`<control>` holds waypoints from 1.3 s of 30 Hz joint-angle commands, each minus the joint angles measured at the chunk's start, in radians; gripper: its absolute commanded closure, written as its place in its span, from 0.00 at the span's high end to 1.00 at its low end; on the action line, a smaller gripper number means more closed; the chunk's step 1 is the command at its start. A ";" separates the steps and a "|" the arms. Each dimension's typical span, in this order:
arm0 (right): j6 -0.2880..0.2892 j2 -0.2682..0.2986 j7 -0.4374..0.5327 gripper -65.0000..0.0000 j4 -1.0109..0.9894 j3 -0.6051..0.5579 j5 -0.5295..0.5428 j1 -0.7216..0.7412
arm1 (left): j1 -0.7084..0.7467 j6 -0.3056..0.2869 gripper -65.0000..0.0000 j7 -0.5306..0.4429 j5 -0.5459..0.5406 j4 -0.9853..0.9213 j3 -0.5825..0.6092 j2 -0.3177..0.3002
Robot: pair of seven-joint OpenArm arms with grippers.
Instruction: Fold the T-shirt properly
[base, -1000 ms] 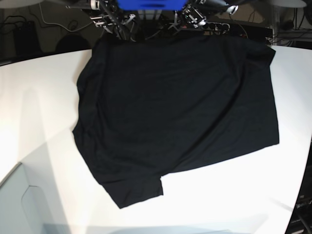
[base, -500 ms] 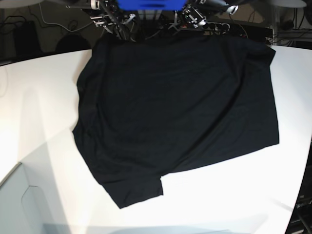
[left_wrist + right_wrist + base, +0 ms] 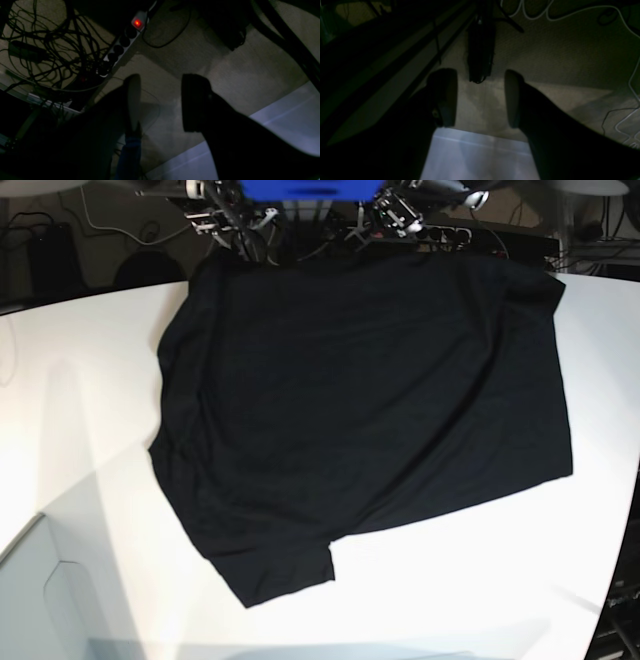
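The black T-shirt (image 3: 360,410) lies spread on the white table (image 3: 80,410), reaching from the back edge toward the front, with one sleeve or corner sticking out at the front (image 3: 285,575). Both arms are pulled back behind the table's far edge: the left arm (image 3: 402,212) at the top right of centre, the right arm (image 3: 228,215) at the top left of centre. In the left wrist view the left gripper (image 3: 162,102) is open and empty above the floor. In the right wrist view the right gripper (image 3: 478,97) is open and empty too. Neither touches the shirt.
A power strip (image 3: 125,41) with a red light and tangled cables (image 3: 50,45) lie on the floor behind the table. The table's pale edge shows low in both wrist views (image 3: 475,155) (image 3: 287,115). A blue block (image 3: 305,188) sits between the arms.
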 commanded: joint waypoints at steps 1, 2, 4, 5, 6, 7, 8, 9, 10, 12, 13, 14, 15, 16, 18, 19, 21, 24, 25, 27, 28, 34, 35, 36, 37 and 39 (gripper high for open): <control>0.009 -0.010 -0.001 0.47 -0.001 0.001 0.000 -0.006 | -0.001 0.000 0.40 -0.005 0.002 0.000 0.000 0.001; 0.009 -0.010 -0.001 0.47 -0.001 0.001 0.000 -0.007 | -0.001 0.000 0.40 -0.005 0.002 0.000 0.000 0.001; 0.009 -0.009 -0.001 0.47 -0.001 0.001 0.000 -0.010 | -0.001 0.000 0.40 -0.005 0.002 0.000 0.000 0.001; 0.009 -0.006 -0.001 0.47 -0.002 0.001 0.000 -0.010 | -0.001 0.000 0.40 -0.005 0.002 0.000 0.000 0.001; 0.009 -0.004 -0.001 0.47 -0.004 0.001 0.000 -0.010 | -0.001 0.000 0.40 -0.005 0.002 0.000 0.000 0.001; 0.009 -0.004 -0.001 0.47 -0.005 0.001 0.000 -0.012 | -0.001 0.000 0.40 -0.005 0.002 0.000 0.000 0.001; 0.009 -0.003 -0.001 0.47 -0.005 -0.001 0.000 -0.012 | -0.001 0.000 0.40 -0.005 0.002 0.000 0.000 0.001; 0.009 -0.001 -0.002 0.47 -0.005 -0.004 -0.002 -0.012 | -0.001 0.000 0.40 -0.005 0.002 0.000 0.000 0.001; 0.009 -0.001 -0.004 0.47 -0.005 -0.004 -0.002 -0.012 | -0.001 0.000 0.40 -0.005 0.002 0.000 0.000 0.001; 0.009 0.006 -0.001 0.47 -0.005 -0.001 -0.002 -0.009 | -0.001 0.000 0.40 -0.005 0.002 0.000 0.000 0.001; 0.009 0.008 -0.001 0.47 -0.005 0.001 0.000 -0.004 | -0.001 0.000 0.40 -0.005 0.002 0.000 0.000 0.001; 0.009 0.008 -0.001 0.47 -0.005 0.001 0.000 -0.003 | -0.001 0.000 0.40 -0.005 0.002 0.000 0.000 0.001; 0.009 0.008 -0.001 0.47 -0.005 0.001 0.000 -0.003 | -0.001 0.000 0.40 -0.005 0.002 0.000 0.000 0.001; 0.009 0.008 -0.001 0.47 -0.004 0.001 0.000 -0.003 | -0.001 0.000 0.40 -0.005 0.002 0.000 0.000 0.001; 0.009 0.008 -0.001 0.47 -0.001 0.001 0.000 -0.003 | -0.001 0.000 0.40 -0.005 0.002 0.000 0.000 0.001; 0.009 0.008 -0.001 0.47 -0.001 0.001 0.000 -0.001 | -0.001 0.000 0.40 -0.005 0.002 0.000 0.000 0.001; 0.009 0.006 -0.002 0.47 0.001 0.001 0.000 -0.001 | -0.001 0.000 0.40 -0.005 0.002 0.000 0.000 0.001; 0.009 0.003 -0.002 0.47 0.001 0.002 0.001 -0.001 | -0.001 0.000 0.40 -0.005 0.002 0.000 0.000 0.001; 0.009 0.002 -0.002 0.47 0.001 0.002 0.001 -0.001 | -0.001 0.000 0.40 -0.005 0.002 0.000 0.000 0.001; 0.009 -0.007 -0.001 0.47 0.001 0.004 0.001 -0.001 | -0.001 0.000 0.40 -0.005 0.002 0.000 0.000 0.001; 0.009 -0.010 -0.001 0.47 0.001 0.005 0.003 -0.001 | -0.001 0.000 0.40 -0.005 0.002 0.000 0.000 0.001; 0.009 -0.009 -0.002 0.47 -0.002 0.168 0.153 -0.012 | -0.001 0.000 0.40 -0.005 0.002 0.000 0.000 0.001; 0.009 -0.009 -0.004 0.47 -0.004 0.180 0.159 -0.012 | -0.001 0.000 0.40 -0.005 0.002 0.000 0.000 0.001; 0.009 -0.009 -0.004 0.47 -0.004 0.179 0.158 -0.014 | -0.001 0.000 0.40 -0.005 0.002 0.000 0.000 0.001; 0.009 -0.009 -0.001 0.47 -0.004 0.171 0.158 -0.014 | -0.001 0.000 0.40 -0.005 0.002 0.000 0.000 0.001; 0.009 -0.003 -0.001 0.47 -0.004 0.156 0.158 -0.014 | -0.001 0.000 0.40 -0.005 0.002 0.000 0.000 0.001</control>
